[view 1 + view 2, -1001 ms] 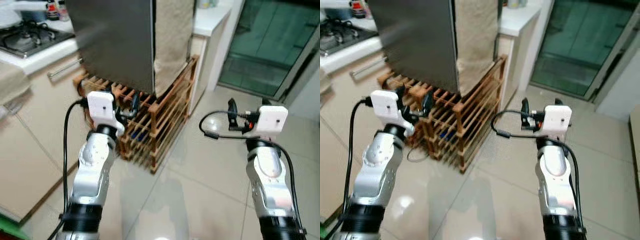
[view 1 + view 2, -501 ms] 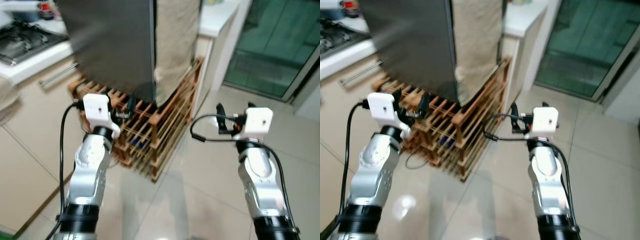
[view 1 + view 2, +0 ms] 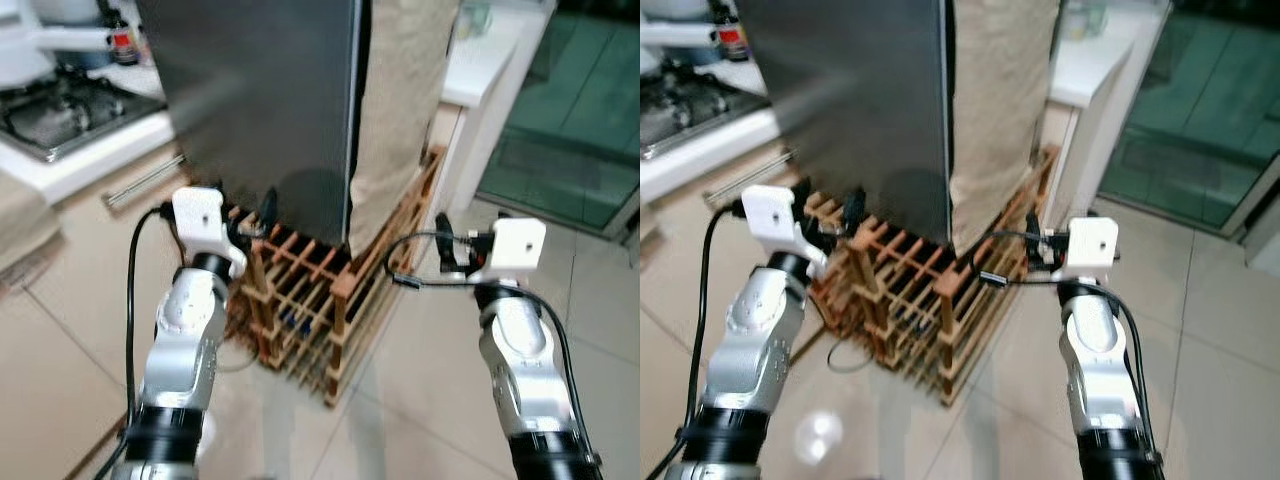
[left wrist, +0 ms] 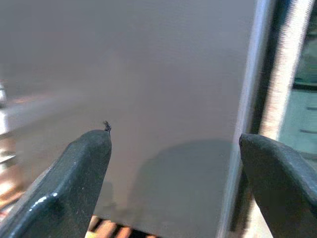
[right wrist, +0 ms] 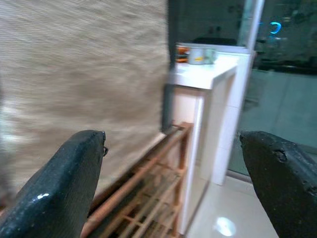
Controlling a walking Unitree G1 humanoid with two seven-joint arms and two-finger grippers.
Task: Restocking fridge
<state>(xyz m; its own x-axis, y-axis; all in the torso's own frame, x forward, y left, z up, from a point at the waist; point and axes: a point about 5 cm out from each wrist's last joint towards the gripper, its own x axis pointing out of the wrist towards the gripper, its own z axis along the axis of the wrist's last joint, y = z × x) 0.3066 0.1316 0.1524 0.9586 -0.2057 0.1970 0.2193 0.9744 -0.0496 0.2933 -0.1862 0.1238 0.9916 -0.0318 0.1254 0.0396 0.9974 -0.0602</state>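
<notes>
The fridge (image 3: 265,95), a dark steel box with a beige cloth (image 3: 400,100) draped down its side, stands directly ahead on a slatted wooden rack (image 3: 320,300) on the tiled floor (image 3: 440,400). Its door looks shut, and no handle can be made out. The left end effector (image 3: 262,215) is raised just in front of the door's lower part, its two fingers spread wide and holding nothing, as the left wrist view confirms. The right end effector (image 3: 448,255) hovers near the rack's corner beside the cloth, likewise spread and empty.

To the left, a white counter (image 3: 85,160) carries a gas hob (image 3: 55,100); to the right, another counter (image 3: 490,60) stands before a glass door (image 3: 580,120).

The step in hand appears to be approaching to open the fridge. Doing it well probably means squaring up, locating the door's free edge near the cloth, and keeping feet clear of the rack.
</notes>
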